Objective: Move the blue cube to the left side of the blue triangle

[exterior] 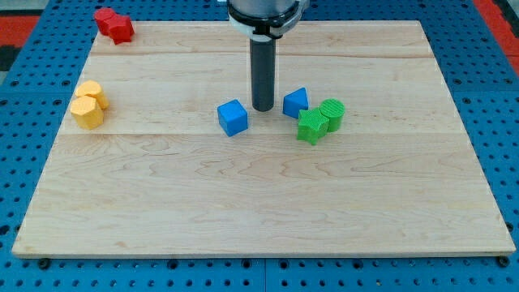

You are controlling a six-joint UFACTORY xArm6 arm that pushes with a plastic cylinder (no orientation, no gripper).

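The blue cube [233, 118] lies on the wooden board near the middle, a little left of centre. The blue triangle [295, 102] lies to its right, touching the green blocks. My tip [263, 109] stands on the board between the two, just right of the blue cube's upper corner and just left of the blue triangle. A small gap shows on each side of the tip.
A green star-like block [311, 126] and a green round block [332, 113] sit right of the blue triangle. Two yellow blocks [88, 105] lie at the left edge. Two red blocks [113, 24] lie at the top left corner. The board [259, 203] rests on a blue pegboard.
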